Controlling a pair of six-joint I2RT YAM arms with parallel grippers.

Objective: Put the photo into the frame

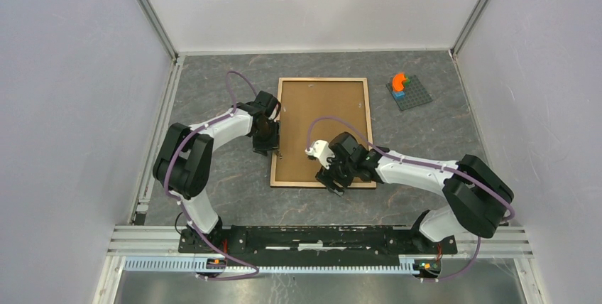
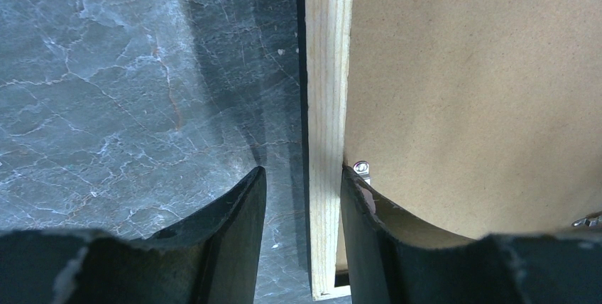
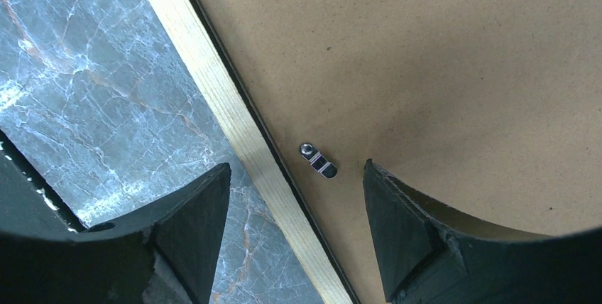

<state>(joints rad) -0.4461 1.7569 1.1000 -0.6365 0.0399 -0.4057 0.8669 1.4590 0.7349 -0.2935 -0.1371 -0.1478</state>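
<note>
Frame (image 1: pixel 323 79) lies back-up, left tool (image 2: pixel 302 176) half-open astride its rim (image 2: pixel 328 69), apparently steadying it, right tool (image 3: pixel 297 165) wide over a clip (image 3: pixel 318 160).

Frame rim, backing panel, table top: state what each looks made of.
Frame rim: pale bare softwood, straight grain lines, no gloss. Backing panel: brown fibreboard, matte, finely speckled. Table top: grey stone look with white veining; real marble or printed laminate, cannot tell.
</note>
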